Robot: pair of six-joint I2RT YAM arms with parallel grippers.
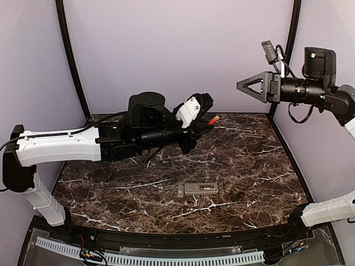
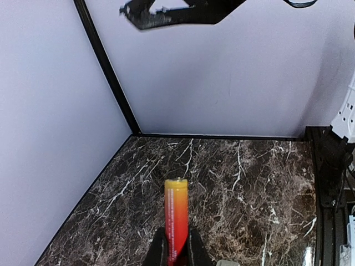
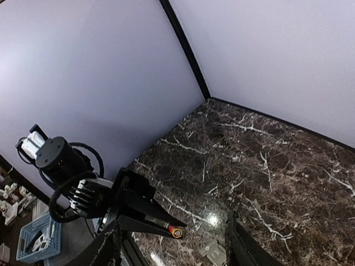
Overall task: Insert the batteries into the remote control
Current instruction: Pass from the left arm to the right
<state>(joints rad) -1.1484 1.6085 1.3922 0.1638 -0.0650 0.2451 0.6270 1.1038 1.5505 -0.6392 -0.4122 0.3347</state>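
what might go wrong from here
1. The left gripper pinches only one end of the red-orange cylindrical battery, well above the marble table; it may pivot or drop.
2. The grey rectangular remote control lies loose, unheld by the open right gripper, so it may slide during insertion.

One battery (image 2: 176,219) is in view, a red cell with a yellow end. There is one remote control (image 1: 197,189), and it lies on the one desk (image 1: 266,166). The arms (image 1: 55,147) are two, and each carries one tool, so the tools are also two: the left tool (image 1: 206,124) and the right tool (image 1: 244,86). Each tool has two fingers (image 3: 242,248), which makes four together. Two black posts (image 1: 69,55) stand at the back corners, and one blue basket (image 3: 33,244) shows in the right wrist view
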